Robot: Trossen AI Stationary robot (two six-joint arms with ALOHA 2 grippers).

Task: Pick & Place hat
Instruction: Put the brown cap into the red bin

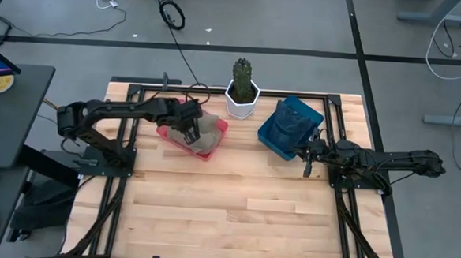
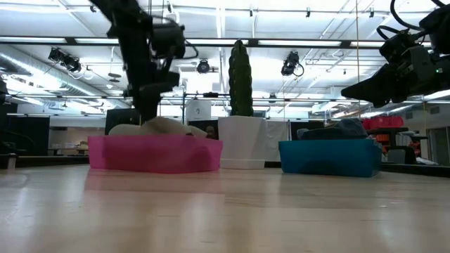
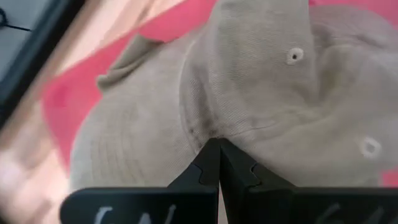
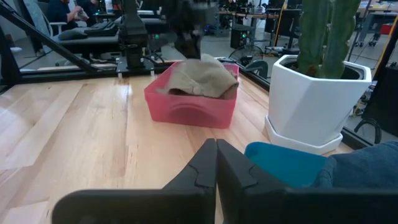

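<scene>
A tan hat (image 1: 208,128) lies crumpled in a pink bin (image 1: 173,139) at the table's far left; it also shows in the low view (image 2: 165,126) and the right wrist view (image 4: 202,78). My left gripper (image 3: 217,148) stands over the bin and is shut on the hat's cloth. My right gripper (image 4: 216,149) is shut and empty, above the table beside a blue bin (image 1: 277,139) that holds a blue denim thing (image 1: 301,117). My left gripper pinches a pucker of the hat's crown cloth (image 3: 211,127) between its two fingertips. The fingers come from above, pointing down into the bin. The cloth gathers in folds toward the tips. The hat rests in the pink bin.
A white pot with a green cactus (image 1: 242,94) stands between the two bins at the far edge. A black frame (image 1: 340,150) runs around the table's sides. The wooden table's near half (image 1: 234,216) is bare.
</scene>
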